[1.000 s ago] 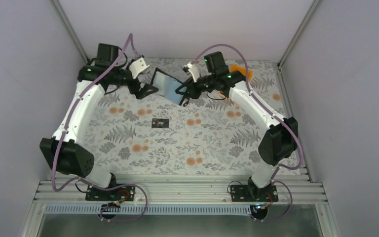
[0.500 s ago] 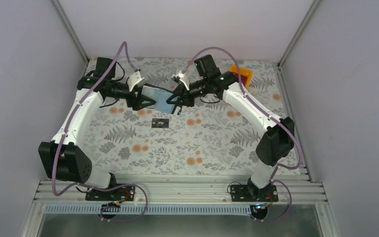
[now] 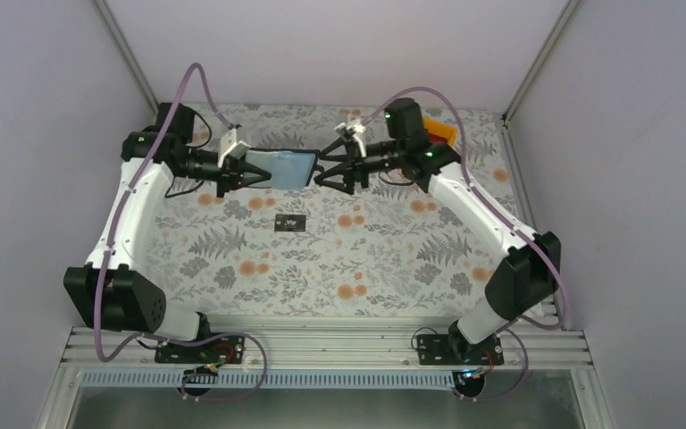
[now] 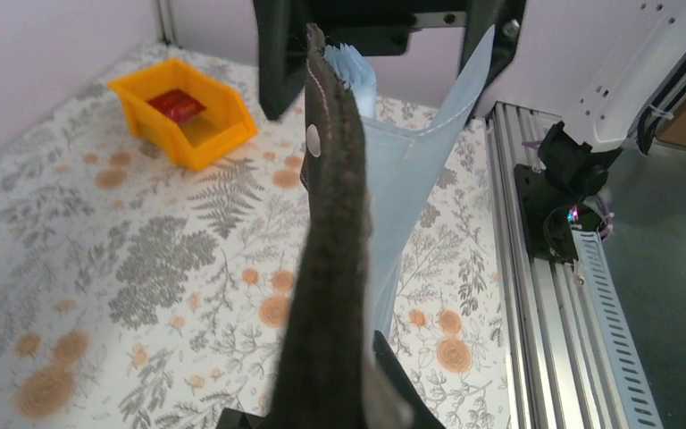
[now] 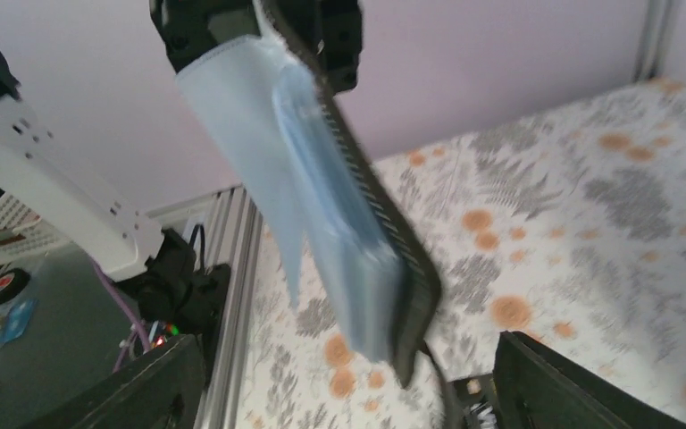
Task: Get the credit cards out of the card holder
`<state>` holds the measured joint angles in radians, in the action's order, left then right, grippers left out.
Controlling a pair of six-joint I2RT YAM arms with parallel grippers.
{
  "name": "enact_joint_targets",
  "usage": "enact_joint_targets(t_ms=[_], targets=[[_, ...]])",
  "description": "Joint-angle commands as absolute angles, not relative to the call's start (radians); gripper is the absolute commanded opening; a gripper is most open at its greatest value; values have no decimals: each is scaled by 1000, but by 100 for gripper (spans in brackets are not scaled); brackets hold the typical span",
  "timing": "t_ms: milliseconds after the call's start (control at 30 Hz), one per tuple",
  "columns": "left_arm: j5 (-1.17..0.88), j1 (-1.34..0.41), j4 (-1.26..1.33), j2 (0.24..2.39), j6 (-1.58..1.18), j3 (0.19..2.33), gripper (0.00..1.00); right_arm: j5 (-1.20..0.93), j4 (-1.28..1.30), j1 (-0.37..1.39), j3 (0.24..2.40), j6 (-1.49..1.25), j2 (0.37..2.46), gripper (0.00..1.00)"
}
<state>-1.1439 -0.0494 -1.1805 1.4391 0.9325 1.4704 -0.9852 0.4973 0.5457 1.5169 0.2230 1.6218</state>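
Note:
My left gripper (image 3: 243,171) is shut on the left end of the card holder (image 3: 283,168), held level above the back of the table. In the left wrist view the holder's black cover (image 4: 330,223) runs edge-on out of my left gripper (image 4: 322,407), with bluish clear sleeves (image 4: 406,170) hanging beside it. My right gripper (image 3: 332,167) stands open at the holder's right end, its fingers (image 5: 572,384) wide on both sides of the holder (image 5: 357,241) without touching it. One black credit card with white marks (image 3: 291,222) lies flat on the table. I cannot make out cards inside the sleeves.
An orange bin (image 4: 183,112) with a red card (image 4: 177,105) in it stands at the back right, behind the right arm (image 3: 464,192). The metal rail (image 4: 545,268) runs along the near table edge. Grey walls close in the left, back and right.
The right gripper opened and let go of the holder. The left gripper shut on its left end, and the holder swung from tilted to level and shifted left.

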Motion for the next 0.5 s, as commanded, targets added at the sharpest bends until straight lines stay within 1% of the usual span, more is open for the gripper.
enact_joint_targets(t_ms=[0, 33, 67, 167, 200, 233, 300, 333, 400, 467], targets=[[-1273, -29, -1285, 1389, 1059, 1533, 3, -1078, 161, 524, 1457, 16, 1553, 89], [-1283, -29, -1296, 1387, 1070, 1534, 2, -1058, 153, 542, 1464, 12, 1562, 95], [-1293, -28, -1310, 1387, 1085, 1535, 2, -1043, 144, 559, 1467, 10, 1572, 99], [-1310, -26, -1343, 1391, 1127, 1549, 2, -1038, 120, 588, 1479, -2, 1606, 100], [-1314, -25, -1355, 1391, 1138, 1555, 2, -1029, 128, 593, 1488, -2, 1618, 99], [-1319, -26, -1357, 1391, 1141, 1559, 2, -1026, 134, 594, 1495, 0, 1627, 95], [-1323, -24, -1358, 1385, 1145, 1556, 2, -1041, 145, 595, 1506, 3, 1632, 84], [-1324, -21, -1358, 1383, 1146, 1552, 2, -1063, 148, 595, 1511, 10, 1631, 80], [-1324, -16, -1357, 1378, 1149, 1549, 2, -1116, 184, 597, 1526, 48, 1632, 80], [-1325, -10, -1358, 1376, 1150, 1551, 2, -1120, 265, 600, 1551, 108, 1635, 87]])
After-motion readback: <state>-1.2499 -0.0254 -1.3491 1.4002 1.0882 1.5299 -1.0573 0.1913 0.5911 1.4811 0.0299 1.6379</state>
